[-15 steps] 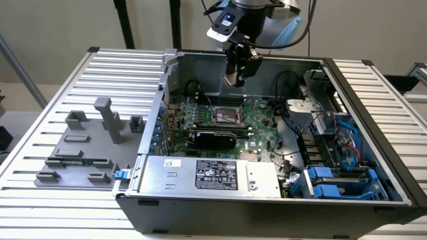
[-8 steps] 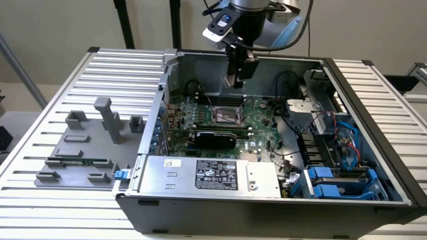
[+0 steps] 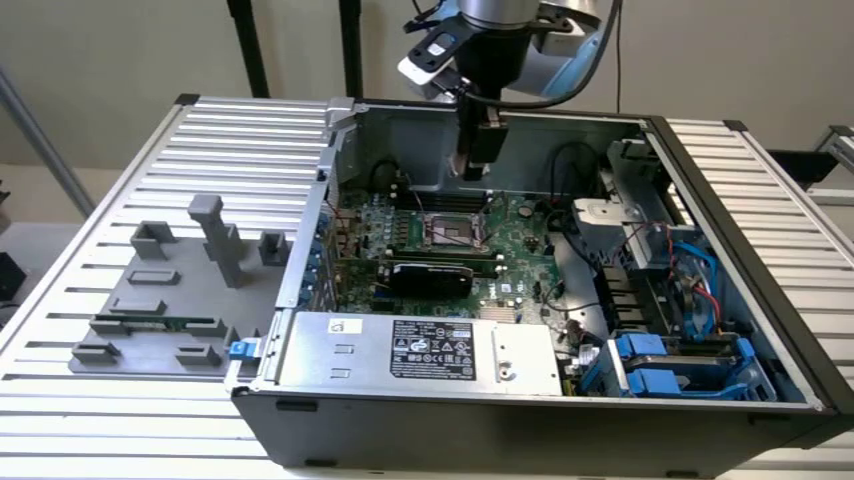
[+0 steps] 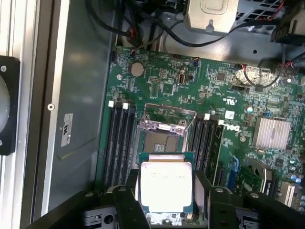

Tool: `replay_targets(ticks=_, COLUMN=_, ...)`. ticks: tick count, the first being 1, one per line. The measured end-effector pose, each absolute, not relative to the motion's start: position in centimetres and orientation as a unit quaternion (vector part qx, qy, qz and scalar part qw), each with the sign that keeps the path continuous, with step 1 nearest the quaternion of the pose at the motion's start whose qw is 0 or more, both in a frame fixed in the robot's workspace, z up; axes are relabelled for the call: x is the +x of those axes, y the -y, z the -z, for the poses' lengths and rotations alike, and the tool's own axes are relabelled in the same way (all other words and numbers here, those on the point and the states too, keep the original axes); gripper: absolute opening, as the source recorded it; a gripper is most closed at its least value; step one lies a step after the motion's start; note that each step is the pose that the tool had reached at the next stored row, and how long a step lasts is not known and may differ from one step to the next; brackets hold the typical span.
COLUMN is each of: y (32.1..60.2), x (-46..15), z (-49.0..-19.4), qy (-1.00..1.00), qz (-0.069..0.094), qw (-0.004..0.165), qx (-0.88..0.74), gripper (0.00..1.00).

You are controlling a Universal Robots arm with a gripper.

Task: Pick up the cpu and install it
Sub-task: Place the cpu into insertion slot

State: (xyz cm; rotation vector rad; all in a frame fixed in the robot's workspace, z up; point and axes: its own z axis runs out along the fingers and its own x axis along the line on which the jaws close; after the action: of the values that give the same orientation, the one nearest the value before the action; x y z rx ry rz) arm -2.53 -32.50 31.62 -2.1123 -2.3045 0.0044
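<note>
1. The gripper (image 4: 165,193) is grasping the cpu (image 4: 165,183). Its two black fingers (image 4: 127,195) are pressing on opposite edges of the chip, whose silver top is facing the wrist camera.
2. In the exterior view the gripper (image 3: 478,168) is hanging inside the open computer case (image 3: 534,430), toward its far wall and above the motherboard (image 3: 514,262).
3. The cpu is being carried clear of the board. In the wrist view it is overlapping the near edge of the open socket (image 4: 159,143).
4. The socket is lying near the middle of the motherboard, between two banks of memory slots (image 4: 116,138). Its metal retention frame appears to be standing lifted.
5. Judged step: the pick-up is looking complete, and the chip is being lined up over the socket for installation.
6. Judged requirement: seating is calling for the chip to be centred squarely over the socket, with edges parallel and the chip level. The descent should be gentle, since a tilted or offset landing could be damaging the contacts.
</note>
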Motion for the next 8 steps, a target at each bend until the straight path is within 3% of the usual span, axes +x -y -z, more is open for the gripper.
replay_targets(ticks=8, y=32.51, x=-2.53, z=-30.96, qy=0.687, qz=-0.001, qw=0.008, qx=-0.727, gripper=0.55)
